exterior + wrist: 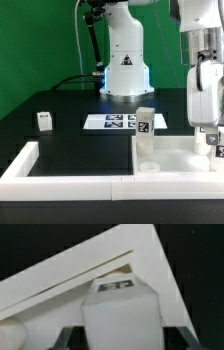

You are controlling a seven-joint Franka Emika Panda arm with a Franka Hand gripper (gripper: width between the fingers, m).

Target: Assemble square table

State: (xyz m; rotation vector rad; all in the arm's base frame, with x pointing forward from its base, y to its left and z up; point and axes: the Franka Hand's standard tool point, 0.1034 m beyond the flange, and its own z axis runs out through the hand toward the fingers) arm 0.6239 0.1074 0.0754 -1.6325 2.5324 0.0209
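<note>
The white square panel [175, 158] lies at the exterior view's right, inside the corner of the border wall. One white leg [146, 127] with a tag stands upright at the panel's far left corner. A second leg [44, 120] lies alone on the black table at the left. My gripper [210, 138] hangs over the panel's right side, shut on a third leg [215, 148]. In the wrist view this leg [120, 308], its tag facing the camera, sits between my fingers [72, 336] over a corner of the panel [140, 252]. The gripper's own point there is [122, 341].
The marker board [118, 122] lies flat in front of the robot base [124, 70]. The long white L-shaped border wall [60, 172] runs along the front. A low rounded white part [146, 166] sits at the panel's near left corner.
</note>
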